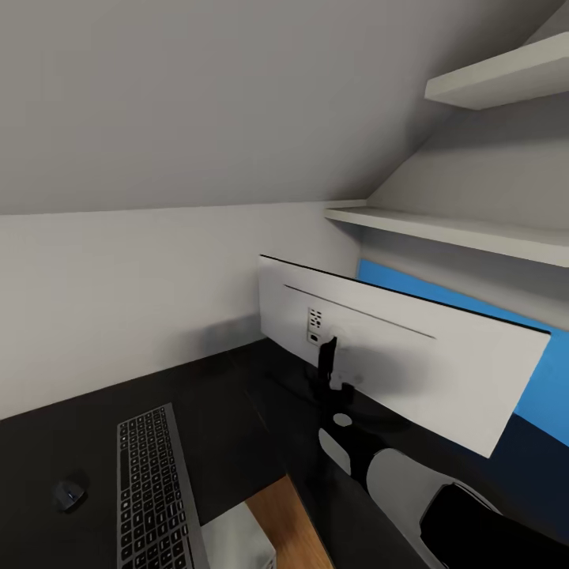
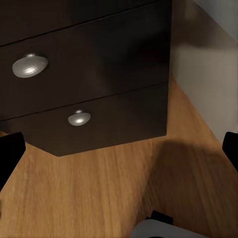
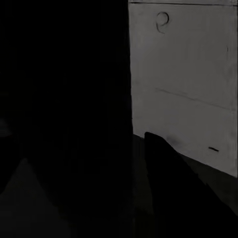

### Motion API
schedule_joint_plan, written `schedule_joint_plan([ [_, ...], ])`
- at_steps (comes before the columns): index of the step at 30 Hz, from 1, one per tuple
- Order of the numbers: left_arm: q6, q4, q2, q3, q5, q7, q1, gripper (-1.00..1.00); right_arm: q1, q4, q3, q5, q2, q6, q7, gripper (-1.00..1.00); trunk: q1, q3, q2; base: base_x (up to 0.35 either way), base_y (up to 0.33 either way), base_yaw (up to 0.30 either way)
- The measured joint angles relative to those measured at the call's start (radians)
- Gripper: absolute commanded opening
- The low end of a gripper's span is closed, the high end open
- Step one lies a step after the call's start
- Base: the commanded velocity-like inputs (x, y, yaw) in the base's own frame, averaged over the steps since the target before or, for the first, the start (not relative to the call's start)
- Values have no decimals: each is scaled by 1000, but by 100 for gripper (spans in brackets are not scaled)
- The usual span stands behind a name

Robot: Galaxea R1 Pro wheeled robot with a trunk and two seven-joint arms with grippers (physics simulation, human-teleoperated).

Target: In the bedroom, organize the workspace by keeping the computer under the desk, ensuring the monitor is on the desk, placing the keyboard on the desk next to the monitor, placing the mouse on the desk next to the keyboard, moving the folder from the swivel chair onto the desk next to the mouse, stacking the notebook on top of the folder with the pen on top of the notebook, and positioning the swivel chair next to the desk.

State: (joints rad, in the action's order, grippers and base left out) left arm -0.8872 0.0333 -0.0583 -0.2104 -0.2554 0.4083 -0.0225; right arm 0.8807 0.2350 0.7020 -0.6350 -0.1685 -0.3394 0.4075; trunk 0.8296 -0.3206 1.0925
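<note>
Mouse [image 1: 69,494]: small, dark-grey, oval, lying on the black desk [image 1: 237,411] just beside the keyboard, on the side away from the monitor.
Keyboard [image 1: 154,494]: slim, black keys in a thin grey frame, flat on the desk, a short way from the monitor's near end.
Monitor [image 1: 395,356]: wide panel standing on the desk, its pale back and stand facing the head camera, a blue wall panel [image 1: 545,379] behind it.
Right gripper [image 1: 330,367]: reaching up against the back of the monitor near its stand; whether its fingers are spread or pressed together cannot be told.
Left gripper: low beside the desk's drawer pedestal [image 2: 94,74], over wood floor [image 2: 99,188]; dark finger edges at either side of the left wrist view suggest it is spread, holding nothing.
Progress: monitor, keyboard and mouse appear placed; folder, notebook, pen and chair are seemingly left to do, and the monitor may need turning.
</note>
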Motion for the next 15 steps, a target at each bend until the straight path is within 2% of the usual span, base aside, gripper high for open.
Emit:
schedule_joint_plan([
  [2, 0, 0, 0, 0, 0, 0, 0, 100, 0, 1, 5, 10, 0, 4, 0, -100, 0, 0, 0, 0, 0, 0],
  [15, 0, 0, 0, 0, 0, 0, 0, 100, 0, 1, 4, 1, 0, -1, -2, -100, 0, 0, 0, 0, 0, 0],
])
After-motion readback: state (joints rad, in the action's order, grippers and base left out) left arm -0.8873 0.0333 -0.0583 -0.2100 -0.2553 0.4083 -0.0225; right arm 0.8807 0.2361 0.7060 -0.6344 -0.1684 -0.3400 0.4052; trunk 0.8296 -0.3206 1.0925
